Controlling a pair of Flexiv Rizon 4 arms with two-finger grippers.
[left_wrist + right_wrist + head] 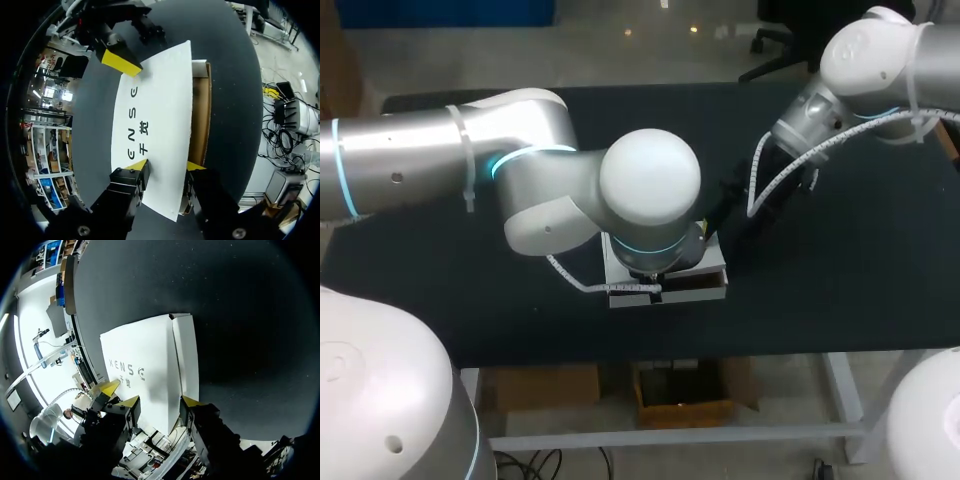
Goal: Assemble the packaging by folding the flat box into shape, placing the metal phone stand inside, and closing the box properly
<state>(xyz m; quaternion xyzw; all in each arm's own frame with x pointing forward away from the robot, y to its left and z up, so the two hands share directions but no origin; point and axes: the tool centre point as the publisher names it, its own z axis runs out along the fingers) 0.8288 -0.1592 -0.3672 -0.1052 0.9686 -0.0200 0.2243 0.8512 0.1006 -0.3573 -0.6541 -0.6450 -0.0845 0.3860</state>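
Lid-closing step: both grippers over the box, fingers apart.

The box (690, 296) sits near the tabletop's (840, 280) front edge, at about 6 o'clock from its middle. Its white lid (160, 115) lies over it but is not shut: a strip of brown wall (201, 115) shows along one long side. The left gripper (166, 166) stands at one end of the lid with its fingers spread, one tip on the lid and one beside the brown wall. The right gripper (160, 401), coming at the box from about 2 o'clock, is spread over the opposite end, and neither gripper is clamped on anything. The stand is not in sight, so I cannot tell whether it is inside. I judge the closing is under way. The next move calls for pressing the lid down level and tucking its free edge in along that gaping side.
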